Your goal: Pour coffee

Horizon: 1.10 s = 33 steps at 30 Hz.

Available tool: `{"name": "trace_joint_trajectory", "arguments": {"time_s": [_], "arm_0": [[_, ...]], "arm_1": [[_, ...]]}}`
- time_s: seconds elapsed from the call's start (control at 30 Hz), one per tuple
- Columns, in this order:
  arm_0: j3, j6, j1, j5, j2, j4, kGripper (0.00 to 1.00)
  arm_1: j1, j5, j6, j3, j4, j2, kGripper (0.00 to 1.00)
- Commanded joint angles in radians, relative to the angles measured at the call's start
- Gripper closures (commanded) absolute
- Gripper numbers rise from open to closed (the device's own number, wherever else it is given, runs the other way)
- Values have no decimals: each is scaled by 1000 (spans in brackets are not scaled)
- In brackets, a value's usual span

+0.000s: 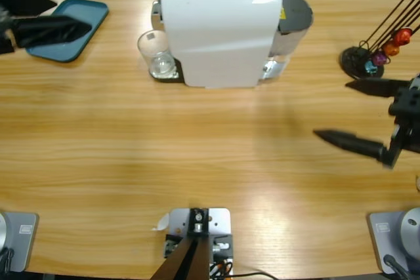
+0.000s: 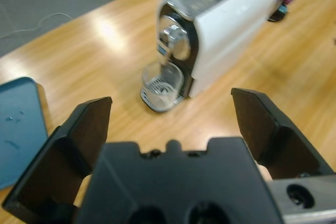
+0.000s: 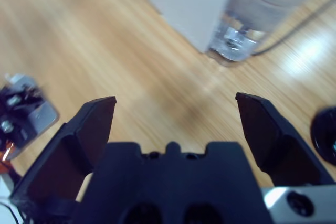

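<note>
- Left gripper (image 2: 170, 111): jaws spread wide, nothing between them — in the high view it sits at the table's left edge (image 1: 56, 26), over the near end of the blue tray (image 1: 79, 23).
- Its wrist view looks across bare wood at the coffee machine's (image 2: 220, 30) spout end; the glass cup (image 2: 163, 81) stands on the drip grate right under the spout, well apart from the jaws.
- Right gripper (image 3: 176, 116): jaws also wide apart, holding nothing — in the high view it's at the right edge (image 1: 344, 113), above bare table (image 1: 197, 155).
- Its wrist view looks toward the machine's back end: white body (image 3: 189, 1) and the clear water tank (image 3: 247, 24), both well clear of the jaws.
- High view: machine (image 1: 220, 31) stands top centre, cup (image 1: 156, 54) at its left end, upright.
- Capsule rack (image 1: 371, 57) with coloured capsules stands near the right edge, just beyond the right gripper.
</note>
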Motion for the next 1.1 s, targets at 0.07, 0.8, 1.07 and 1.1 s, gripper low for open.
{"name": "trace_joint_trajectory", "arguments": {"time_s": [0.07, 0.8, 1.07, 1.1], "arm_0": [[234, -36, -78, 117, -135, 30, 0], [283, -109, -84, 259, -44, -81, 23], [290, -115, -84, 259, -56, -80, 23], [290, -115, -83, 259, -55, -80, 23]], "arm_1": [[-67, -69, 21, -76, 161, 29, 0], [-21, -2, 17, -37, 124, 0, 4], [-21, -2, 17, -32, 118, -2, 4], [-21, -2, 17, -32, 118, -2, 4]]}}
